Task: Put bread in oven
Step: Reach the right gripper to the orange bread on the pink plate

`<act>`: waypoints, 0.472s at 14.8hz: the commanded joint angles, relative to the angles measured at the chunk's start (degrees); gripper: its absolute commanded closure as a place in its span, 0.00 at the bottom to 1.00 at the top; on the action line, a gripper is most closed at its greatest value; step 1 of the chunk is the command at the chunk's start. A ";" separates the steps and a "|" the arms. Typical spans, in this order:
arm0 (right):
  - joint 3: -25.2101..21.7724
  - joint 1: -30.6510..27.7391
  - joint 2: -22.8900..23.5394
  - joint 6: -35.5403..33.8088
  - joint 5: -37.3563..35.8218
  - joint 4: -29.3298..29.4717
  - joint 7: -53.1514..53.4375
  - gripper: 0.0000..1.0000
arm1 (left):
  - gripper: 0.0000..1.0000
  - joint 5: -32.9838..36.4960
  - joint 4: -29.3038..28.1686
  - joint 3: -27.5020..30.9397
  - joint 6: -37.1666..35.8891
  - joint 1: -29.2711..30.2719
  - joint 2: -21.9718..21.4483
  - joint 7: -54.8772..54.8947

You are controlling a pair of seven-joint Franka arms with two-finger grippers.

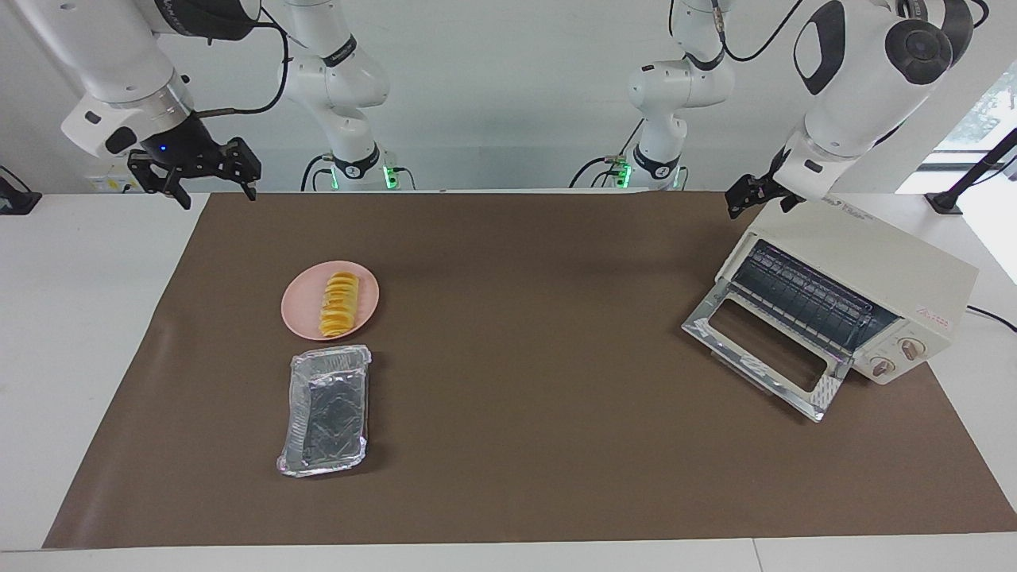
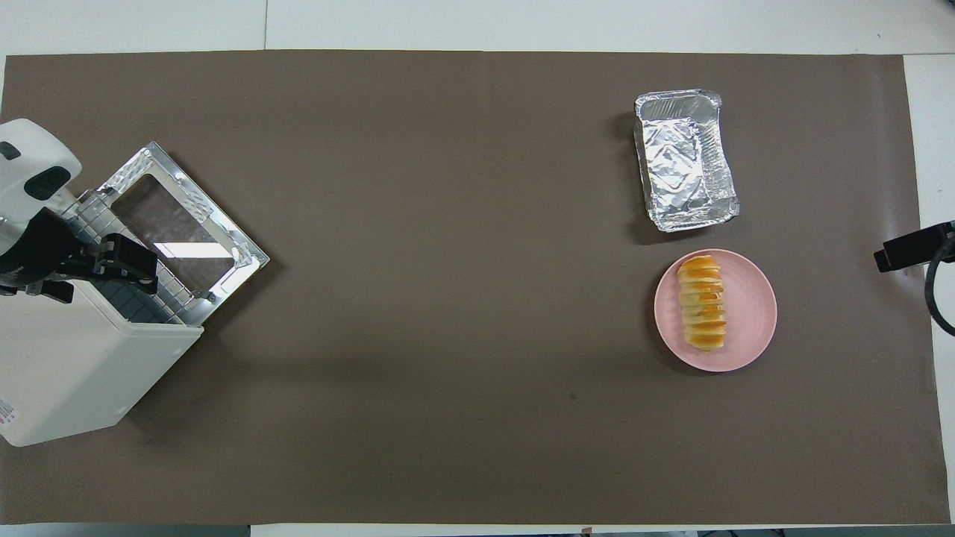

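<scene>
The bread (image 1: 340, 303) (image 2: 702, 302), a ridged yellow-orange loaf, lies on a round pink plate (image 1: 300, 310) (image 2: 752, 313) toward the right arm's end of the table. The cream-white oven (image 1: 874, 258) (image 2: 74, 373) stands at the left arm's end. Its glass door (image 1: 759, 349) (image 2: 179, 224) is dropped open, and the wire rack shows inside. My left gripper (image 1: 759, 199) (image 2: 123, 265) hangs over the oven's top edge. My right gripper (image 1: 214, 189) (image 2: 899, 253) is open, empty and raised over the mat's edge at the right arm's end, apart from the plate.
A crinkled silver foil tray (image 1: 326, 413) (image 2: 683, 160) lies empty just beside the plate, farther from the robots. A brown mat (image 1: 516, 357) covers the table between the plate and the oven.
</scene>
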 commanded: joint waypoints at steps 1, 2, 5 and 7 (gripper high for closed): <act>-0.08 0.14 -0.23 0.44 0.23 -0.22 0.90 0.00 | 0.00 -1.11 -0.04 -0.11 -0.05 0.44 -0.71 0.41; -0.08 0.13 -0.23 0.44 0.23 -0.22 0.55 0.00 | 0.00 -1.11 -0.04 -0.11 -0.05 0.44 -0.71 0.41; -0.08 0.40 -0.41 0.44 0.23 -0.66 0.37 0.00 | 0.00 -1.11 -0.04 -0.11 -0.05 0.44 -0.71 0.41; 0.27 1.27 -1.72 1.05 0.14 -3.28 0.28 0.00 | 0.00 -1.11 -0.04 -0.11 -0.05 0.44 -0.71 0.41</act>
